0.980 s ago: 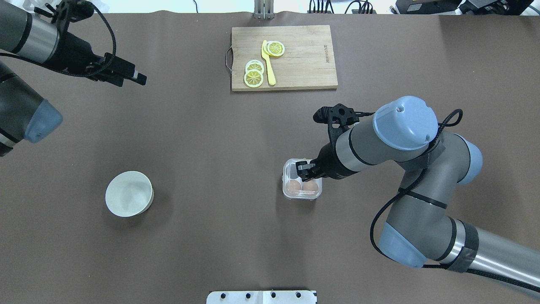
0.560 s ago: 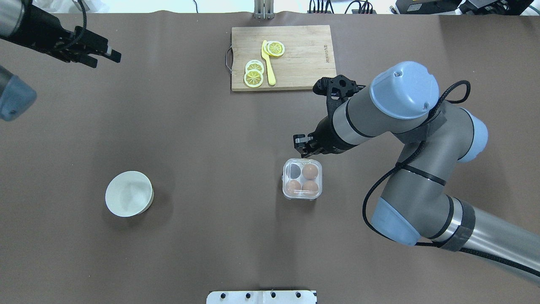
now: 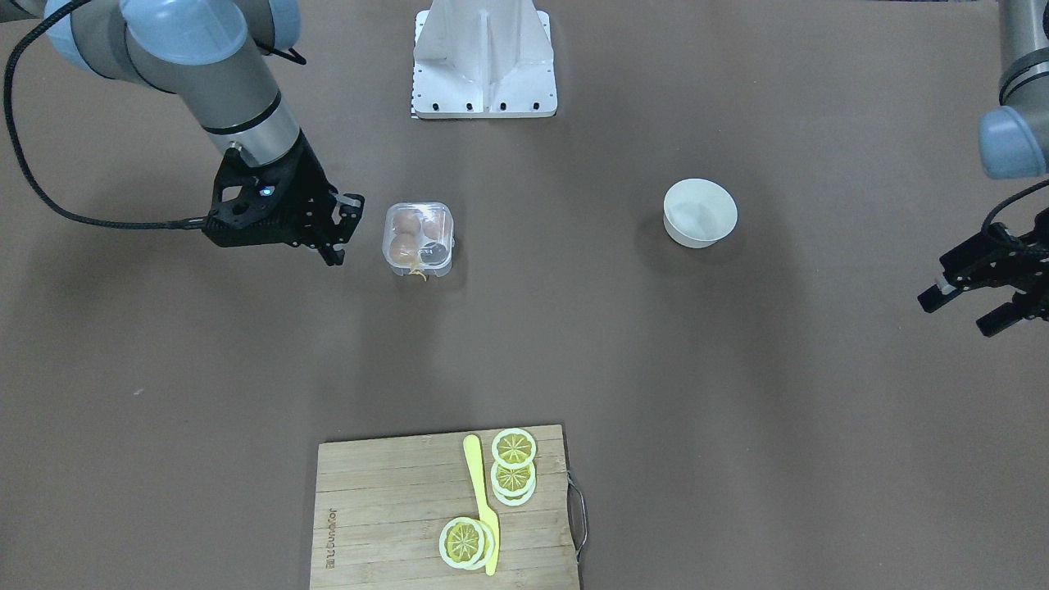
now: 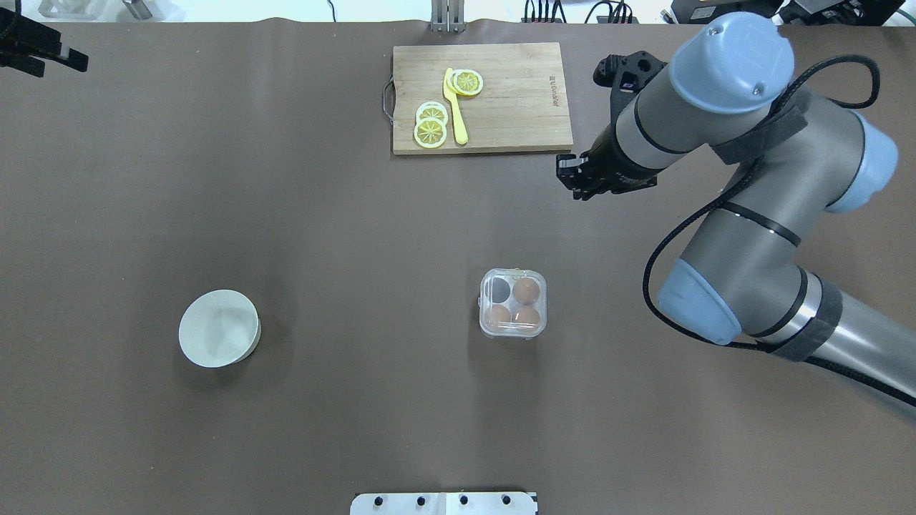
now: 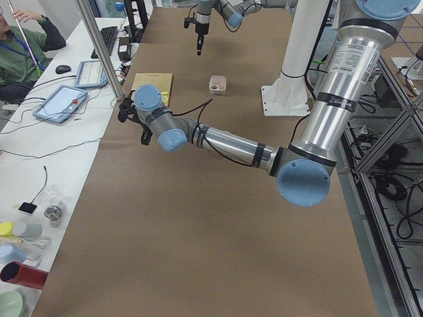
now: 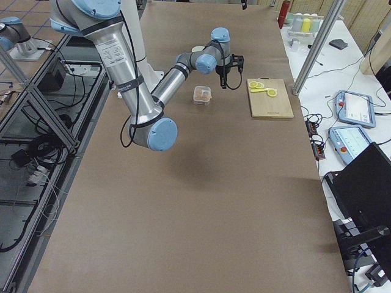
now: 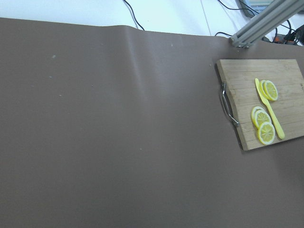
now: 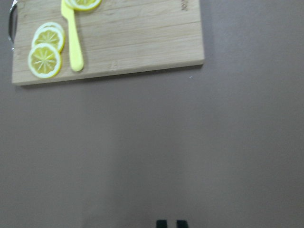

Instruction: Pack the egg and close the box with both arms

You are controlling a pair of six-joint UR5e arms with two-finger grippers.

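Locate the box (image 4: 512,312) on the table (image 4: 343,229), right of centre in the overhead view, standing free with nothing touching it. Note the lid (image 3: 418,238) lying flat over the four cells, with glare streaks across it. Find the egg (image 4: 527,290) in the far right cell. Count two more eggs (image 4: 499,315) in the near pair of cells. See the fourth cell, far left, as a dark round. Note a yellow string (image 3: 420,275) at the box edge facing the board (image 4: 515,107).

Locate the right gripper (image 4: 572,179) hanging above the table just off the near right corner of the board, well apart from the box. Read its fingertips (image 8: 162,223) in the right wrist view as slightly apart, with a narrow gap and nothing held.

Locate the left gripper (image 3: 960,311) over the far left corner of the table, well apart from box and bowl (image 4: 252,342). Read its fingers as spread wide, with nothing between them.

Find the bowl on the left half of the table, level with the box. On the board, see lemon slices (image 4: 430,132) in two groups and a yellow knife (image 4: 458,121) lying between them. Note the white base (image 3: 483,74) at the table edge nearest the robot.
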